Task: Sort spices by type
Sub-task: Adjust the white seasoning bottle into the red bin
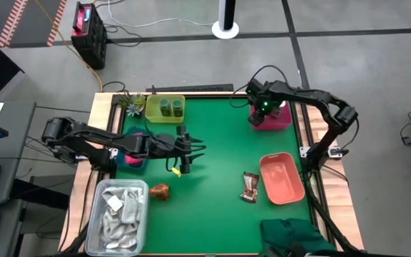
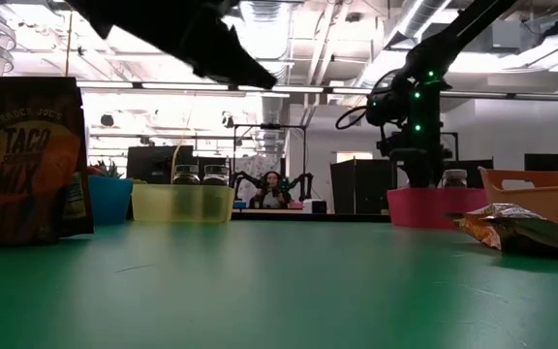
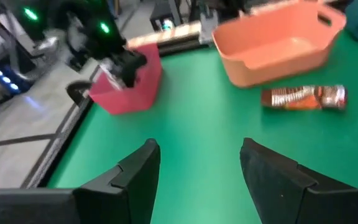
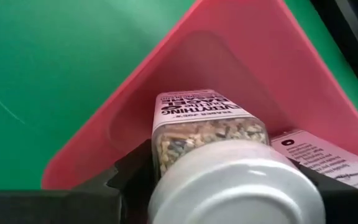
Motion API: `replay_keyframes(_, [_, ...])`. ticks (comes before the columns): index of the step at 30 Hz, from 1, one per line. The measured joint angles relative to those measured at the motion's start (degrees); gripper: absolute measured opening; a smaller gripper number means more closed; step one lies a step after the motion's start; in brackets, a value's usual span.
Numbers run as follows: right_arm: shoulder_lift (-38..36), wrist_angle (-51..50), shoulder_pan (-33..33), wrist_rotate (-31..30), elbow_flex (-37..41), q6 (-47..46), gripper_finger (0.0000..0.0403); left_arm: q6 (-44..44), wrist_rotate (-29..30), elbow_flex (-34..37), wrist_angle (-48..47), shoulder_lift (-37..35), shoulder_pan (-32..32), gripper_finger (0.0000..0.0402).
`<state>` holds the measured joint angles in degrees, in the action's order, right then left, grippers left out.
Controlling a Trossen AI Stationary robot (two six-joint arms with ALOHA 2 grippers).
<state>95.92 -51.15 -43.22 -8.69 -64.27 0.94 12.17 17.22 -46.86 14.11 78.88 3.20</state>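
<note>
My right gripper (image 1: 266, 107) hangs over the pink bin (image 1: 282, 123) at the far right, opening around a white-capped bottle (image 4: 207, 134). A second bottle's label (image 4: 321, 159) shows lying in that bin. My left gripper (image 3: 197, 168) is open and empty above the green table top left of centre (image 1: 191, 150). Two green jars (image 1: 170, 107) stand in the yellow bin (image 1: 152, 113). One brown sachet (image 1: 250, 187) lies flat beside the salmon bin (image 1: 282, 178). Another sachet (image 2: 27, 160) stands upright near the front left (image 1: 160, 190). Something pink (image 1: 135, 135) shows in the teal bin (image 1: 130, 160). My right gripper has the bottle between its two fingers (image 4: 129, 177), on the sides of the body just below the white cap (image 4: 238, 186). The fingers point down from above. The bottle is cap up, its lower end inside the pink bin; whether it touches the floor I cannot tell.
A clear tub of white rags (image 1: 118, 213) stands at the near left, and a dark green cloth (image 1: 295, 235) lies at the near right. A small yellow tag is fixed to my left gripper. A small plant (image 1: 130, 103) stands at the far left. Wooden rails edge the table.
</note>
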Motion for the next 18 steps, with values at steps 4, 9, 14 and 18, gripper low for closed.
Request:
replay_keyframes(4, [-1.7,-0.2,0.0,-0.2,0.0,1.0,0.0257,-1.1,0.0,0.2,-3.3,-5.3,0.0,0.0210])
replay_keyframes(9, [-6.6,-3.1,0.0,-0.7,-2.0,1.3,0.0258,-4.1,3.8,0.1,-9.6,-12.7,0.0,0.0213])
replay_keyframes(14, [-13.3,-3.9,0.7,-4.0,-3.7,0.7,0.0259,-8.3,4.7,0.1,-18.3,-15.0,0.0,0.0234])
replay_keyframes(18, [-19.1,-0.6,3.8,-5.8,-3.9,1.0,0.0259,-12.6,3.5,0.1,-25.5,-14.7,0.0,0.0257])
